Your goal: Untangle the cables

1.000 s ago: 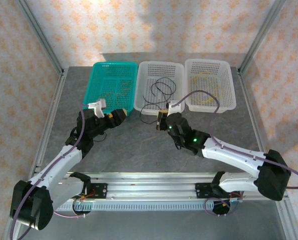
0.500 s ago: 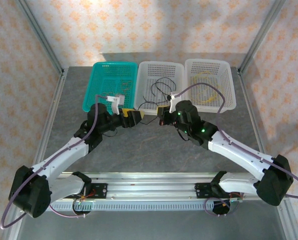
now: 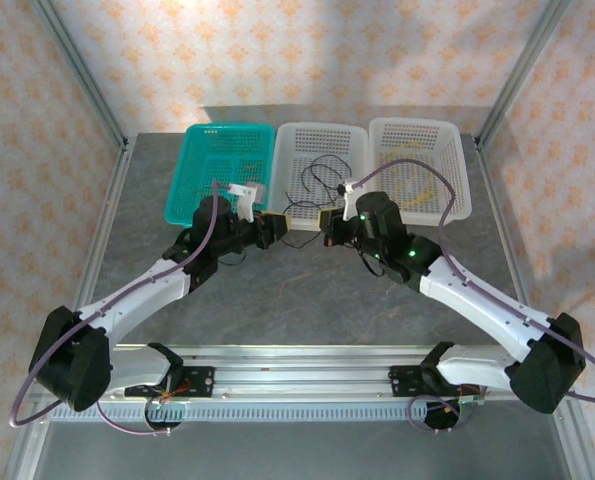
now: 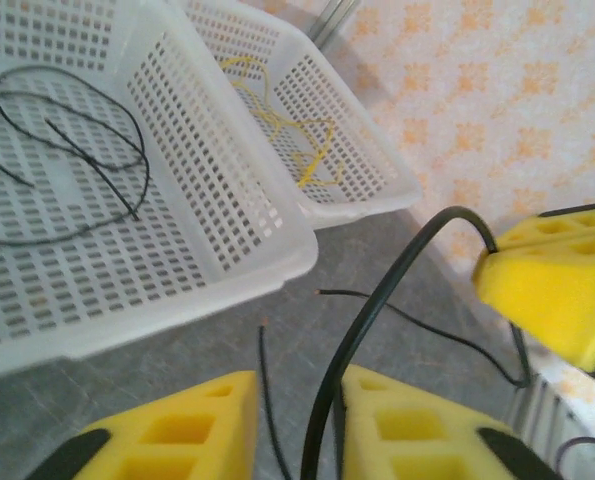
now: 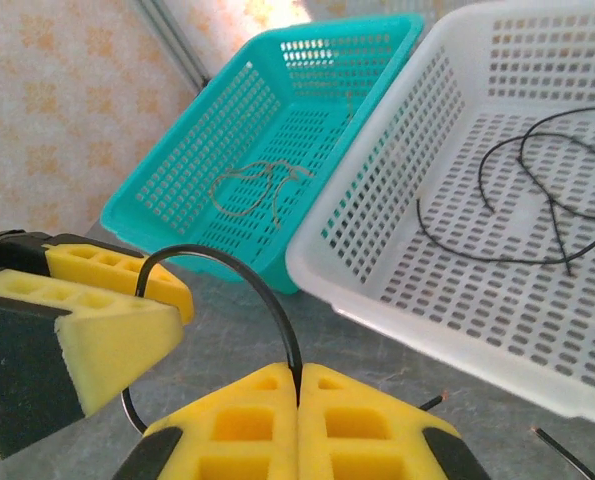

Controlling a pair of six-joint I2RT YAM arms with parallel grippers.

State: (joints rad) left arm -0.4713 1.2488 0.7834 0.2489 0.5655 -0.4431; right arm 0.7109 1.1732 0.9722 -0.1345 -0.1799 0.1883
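The right gripper point(image 5: 297, 400) is pressed together on a black cable point(image 5: 217, 250) arching from its pads to between the left gripper's point(image 4: 299, 388) pads, grip there unclear, probably so the cable can go in the middle white basket.

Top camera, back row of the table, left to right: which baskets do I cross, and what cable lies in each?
Teal basket with an orange-brown cable → middle white basket with a black cable → right white basket with a yellow cable.
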